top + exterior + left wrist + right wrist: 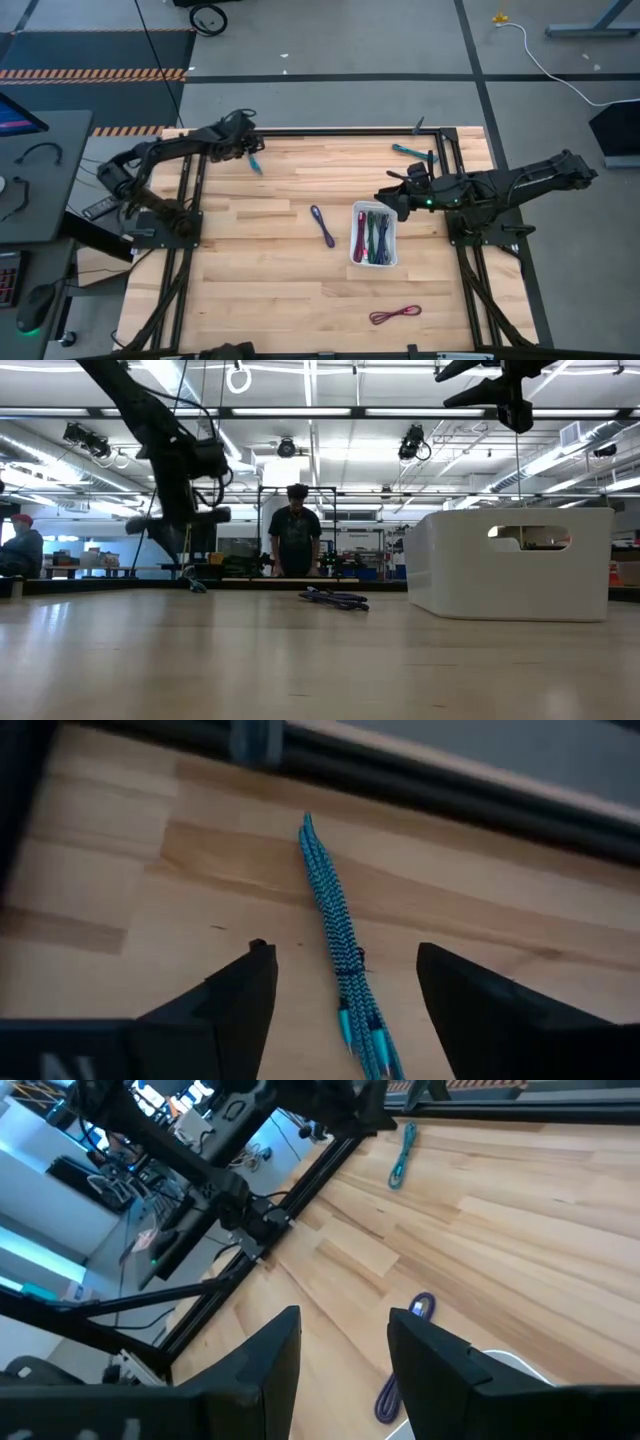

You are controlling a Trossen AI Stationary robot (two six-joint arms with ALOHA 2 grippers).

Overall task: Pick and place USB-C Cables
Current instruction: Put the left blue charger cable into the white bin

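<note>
A teal USB-C cable bundle (333, 915) lies flat on the wood near the table's far left edge (257, 165). My left gripper (345, 995) hovers over it, open, one finger on each side of the cable and not touching it (250, 152). My right gripper (384, 197) is open above the far end of the white tray (391, 237), which holds several bundled cables (375, 238). A purple cable (322, 225) lies left of the tray, a maroon one (395, 315) near the near edge, and another teal one (412, 151) at the far right.
The tray's tall white wall (510, 575) stands right of centre in the low view, with the purple cable (335, 598) beside it. A black frame rail (420, 780) runs along the far edge, just beyond the teal cable. A person (296, 540) stands behind the table.
</note>
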